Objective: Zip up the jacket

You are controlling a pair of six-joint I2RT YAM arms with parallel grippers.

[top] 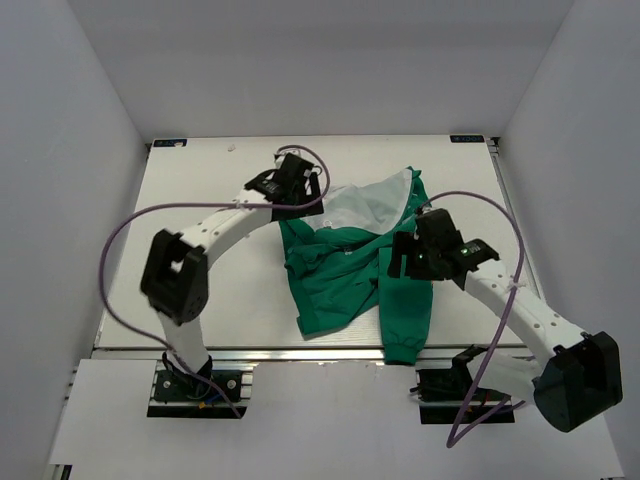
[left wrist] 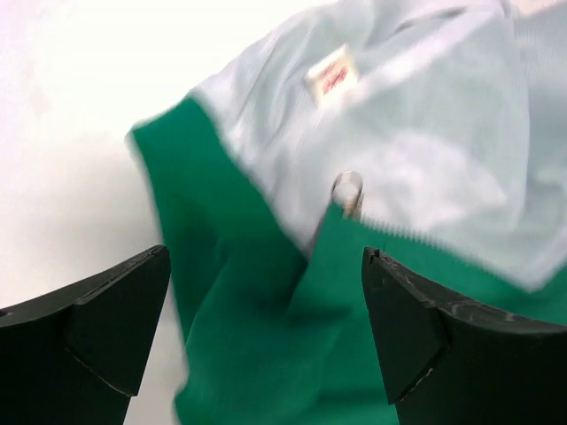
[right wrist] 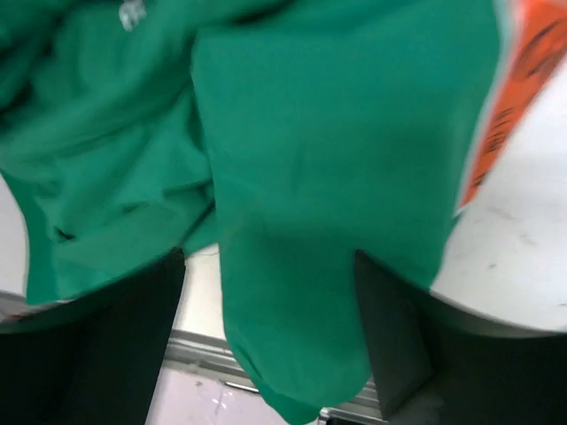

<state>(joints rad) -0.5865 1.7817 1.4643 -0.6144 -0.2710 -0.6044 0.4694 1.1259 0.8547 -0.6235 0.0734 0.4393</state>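
The green jacket [top: 345, 265] lies crumpled right of the table's middle, its front open and light grey lining [top: 368, 205] showing at the top. My left gripper [top: 300, 192] is open at the jacket's upper left edge. In the left wrist view its jaws stand wide apart [left wrist: 266, 266] over green fabric, with the metal zip pull [left wrist: 348, 190] and a white label [left wrist: 332, 75] ahead. My right gripper [top: 405, 262] is open over the right sleeve [top: 406, 315]. In the right wrist view the sleeve [right wrist: 301, 221] lies between the fingers [right wrist: 390, 336], and the orange patch [right wrist: 518, 88] shows at the right.
The sleeve end [top: 402, 350] reaches the table's front edge [top: 240, 352], where a metal rail runs. White walls enclose the table on three sides. Purple cables loop from both arms. Bare white table [top: 200, 300] lies left of the jacket.
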